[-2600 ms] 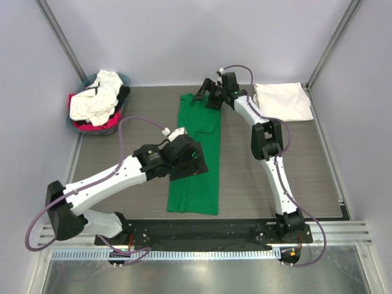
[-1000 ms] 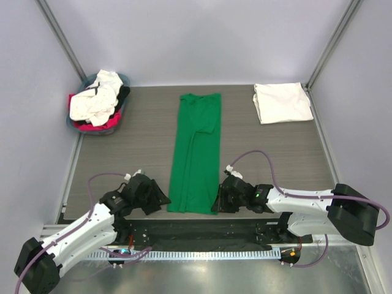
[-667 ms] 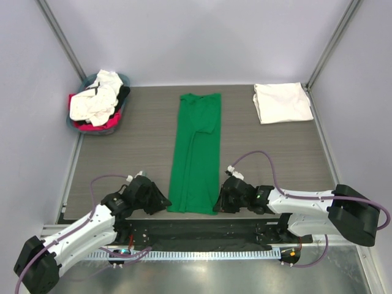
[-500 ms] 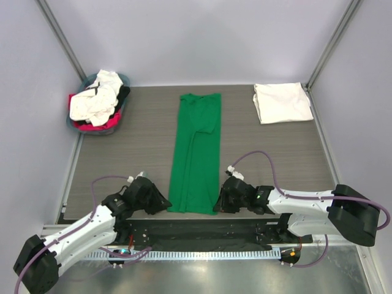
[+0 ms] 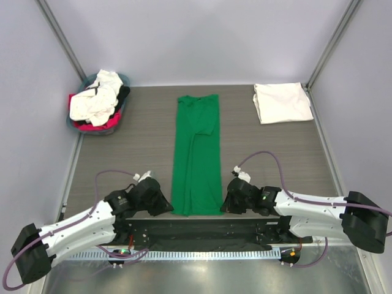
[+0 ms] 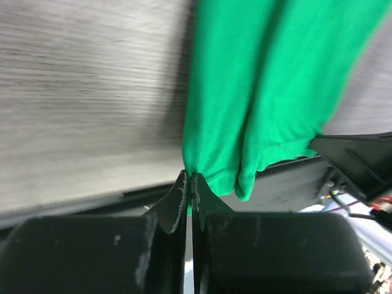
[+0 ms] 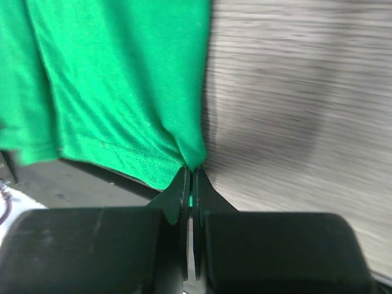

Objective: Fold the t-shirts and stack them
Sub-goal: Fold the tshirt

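Note:
A bright green t-shirt [image 5: 196, 153] lies folded into a long narrow strip down the middle of the table. My left gripper [image 5: 166, 207] is shut on its near left corner [image 6: 195, 164]. My right gripper [image 5: 228, 207] is shut on its near right corner [image 7: 195, 158]. Green cloth [image 7: 122, 79] shows pinched between both pairs of fingers. A folded white t-shirt [image 5: 282, 101] rests at the far right corner. More t-shirts, white, pink-red and black, are heaped in the basket [image 5: 79, 127] at the far left.
The round grey-blue basket stands against the left wall. A black strip [image 5: 196, 229] and a metal rail [image 5: 202, 252] run along the table's near edge, under both arms. The green hem stops just short of that black strip [image 6: 288, 184].
Both grippers have closed on the near corners of the green t-shirt. Its near end has shifted slightly toward the front edge, and the arms have settled lower.

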